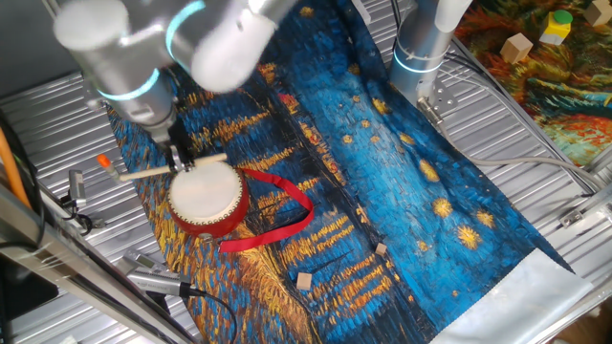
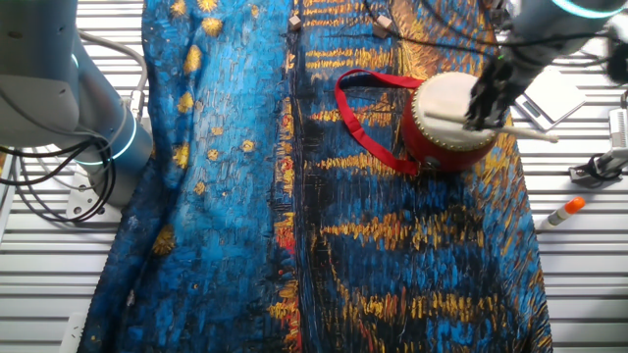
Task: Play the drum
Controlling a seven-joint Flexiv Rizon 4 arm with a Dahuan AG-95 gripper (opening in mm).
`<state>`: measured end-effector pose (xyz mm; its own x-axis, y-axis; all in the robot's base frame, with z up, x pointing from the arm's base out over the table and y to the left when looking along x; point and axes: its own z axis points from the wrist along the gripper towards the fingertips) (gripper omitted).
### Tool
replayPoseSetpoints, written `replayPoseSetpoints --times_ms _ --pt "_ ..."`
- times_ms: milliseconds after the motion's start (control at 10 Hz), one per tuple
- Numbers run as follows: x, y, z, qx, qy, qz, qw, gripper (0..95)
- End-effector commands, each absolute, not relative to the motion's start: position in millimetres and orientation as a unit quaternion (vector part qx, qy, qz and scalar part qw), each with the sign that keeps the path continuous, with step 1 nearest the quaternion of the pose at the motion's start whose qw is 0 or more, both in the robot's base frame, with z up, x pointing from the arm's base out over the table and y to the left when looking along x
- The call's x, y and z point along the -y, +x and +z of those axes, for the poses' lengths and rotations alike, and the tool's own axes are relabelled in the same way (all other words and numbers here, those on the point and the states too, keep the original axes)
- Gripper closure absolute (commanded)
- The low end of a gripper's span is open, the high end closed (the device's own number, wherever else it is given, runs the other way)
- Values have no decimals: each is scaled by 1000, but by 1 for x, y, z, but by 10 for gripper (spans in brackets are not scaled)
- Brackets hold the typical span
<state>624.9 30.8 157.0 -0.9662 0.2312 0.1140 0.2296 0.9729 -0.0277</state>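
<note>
The drum [image 1: 206, 196] has a cream skin top, a red side and a long red ribbon strap [image 1: 276, 234]. It sits on the blue patterned cloth; in the other fixed view the drum [image 2: 446, 123] is at the upper right with its strap [image 2: 368, 118] looping left. My gripper [image 1: 180, 161] is shut on a thin pale wooden stick [image 1: 163, 172] and holds it level over the drum's far rim. In the other fixed view the gripper [image 2: 483, 113] holds the stick [image 2: 491, 126] across the skin, touching or just above it.
An orange-capped marker [image 2: 561, 211] lies on the metal table beside the cloth. Small wooden blocks [image 1: 304, 281] lie on the cloth in front of the drum. A second arm's base [image 1: 421, 48] stands at the back. More blocks [image 1: 517, 48] sit on another cloth.
</note>
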Motion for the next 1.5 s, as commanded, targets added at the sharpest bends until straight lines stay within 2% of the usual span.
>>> replayPoseSetpoints --times_ms 100,800,1500 --pt "-32 626 156 992 -118 9 51 950" --pt "-31 626 156 992 -117 12 33 950" --pt "-31 626 155 992 -123 15 34 950"
